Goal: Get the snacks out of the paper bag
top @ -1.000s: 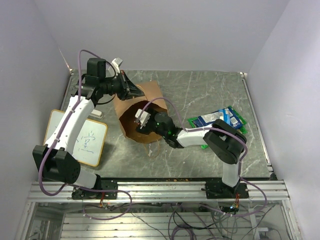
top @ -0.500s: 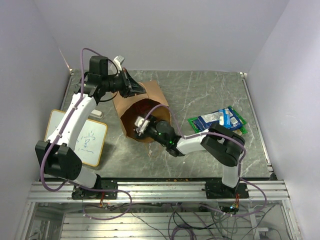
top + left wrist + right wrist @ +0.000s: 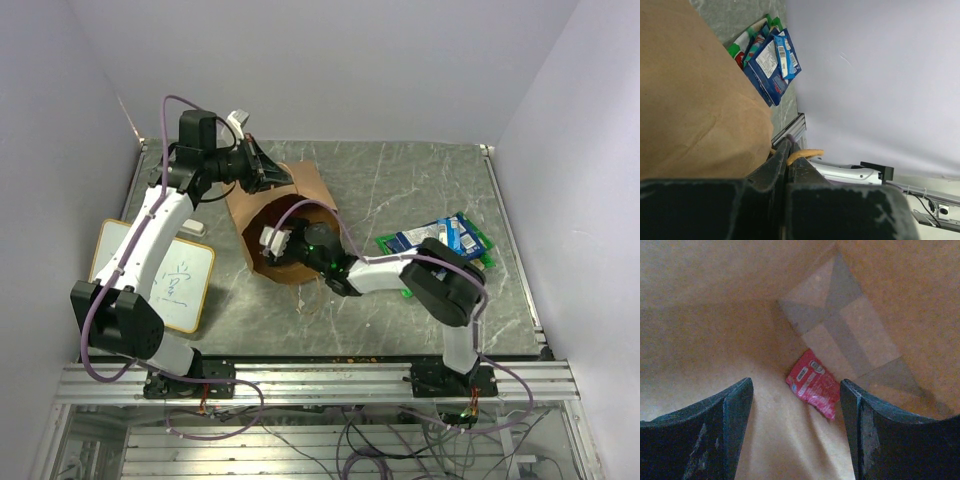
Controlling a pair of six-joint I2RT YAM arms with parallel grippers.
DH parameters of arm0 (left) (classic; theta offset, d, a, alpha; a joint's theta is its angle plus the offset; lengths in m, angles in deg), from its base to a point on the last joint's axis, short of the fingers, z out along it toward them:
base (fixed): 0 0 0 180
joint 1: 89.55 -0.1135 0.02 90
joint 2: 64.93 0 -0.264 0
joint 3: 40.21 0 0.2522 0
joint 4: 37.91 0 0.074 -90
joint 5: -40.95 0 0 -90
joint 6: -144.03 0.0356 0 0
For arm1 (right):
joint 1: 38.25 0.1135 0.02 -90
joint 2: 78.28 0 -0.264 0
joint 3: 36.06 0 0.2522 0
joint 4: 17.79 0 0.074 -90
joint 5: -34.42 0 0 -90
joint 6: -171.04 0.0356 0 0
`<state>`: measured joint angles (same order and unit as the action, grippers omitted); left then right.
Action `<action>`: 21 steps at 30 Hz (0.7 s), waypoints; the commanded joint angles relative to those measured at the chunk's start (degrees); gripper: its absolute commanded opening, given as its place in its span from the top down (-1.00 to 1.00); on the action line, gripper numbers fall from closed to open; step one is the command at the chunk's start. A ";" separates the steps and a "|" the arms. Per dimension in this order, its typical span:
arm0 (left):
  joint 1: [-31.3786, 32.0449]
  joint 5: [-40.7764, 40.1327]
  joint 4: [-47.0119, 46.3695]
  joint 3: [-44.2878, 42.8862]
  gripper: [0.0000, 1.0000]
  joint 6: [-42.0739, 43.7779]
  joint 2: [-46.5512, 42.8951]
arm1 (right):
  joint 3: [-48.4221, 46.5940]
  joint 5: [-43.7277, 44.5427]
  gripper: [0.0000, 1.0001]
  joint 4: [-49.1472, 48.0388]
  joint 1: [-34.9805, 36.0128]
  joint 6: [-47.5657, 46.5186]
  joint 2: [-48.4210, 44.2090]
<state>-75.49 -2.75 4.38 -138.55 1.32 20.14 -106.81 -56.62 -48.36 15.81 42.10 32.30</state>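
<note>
The left gripper (image 3: pixel 267 176) pinches the paper bag (image 3: pixel 303 190) by its far handle. Inside, the right gripper (image 3: pixel 271 240) gapes wide before a red packet (image 3: pixel 813 383).

whiteboard (image 3: pixel 185 285) writing unreadable, packets (image 3: pixel 771 62) partly hidden

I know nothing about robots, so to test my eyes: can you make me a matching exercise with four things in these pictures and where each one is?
Things:
1. small red packet
2. blue packets
3. whiteboard
4. left gripper

Places:
A. lying out on the table, right of the bag
B. clamped shut on the handle of the paper bag
C. at the bottom, inside the paper bag
D. at the table's left edge

Pairs: 1-C, 2-A, 3-D, 4-B
</note>
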 commanded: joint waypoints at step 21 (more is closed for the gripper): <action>5.36 -4.06 -1.17 -4.23 0.86 0.78 2.33 | -22.61 11.38 -0.41 6.60 -2.64 7.30 22.35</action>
<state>-70.83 -6.09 4.52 -143.79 1.56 24.14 -125.19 -48.20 -44.50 13.01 48.92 51.73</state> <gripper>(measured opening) 0.074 0.695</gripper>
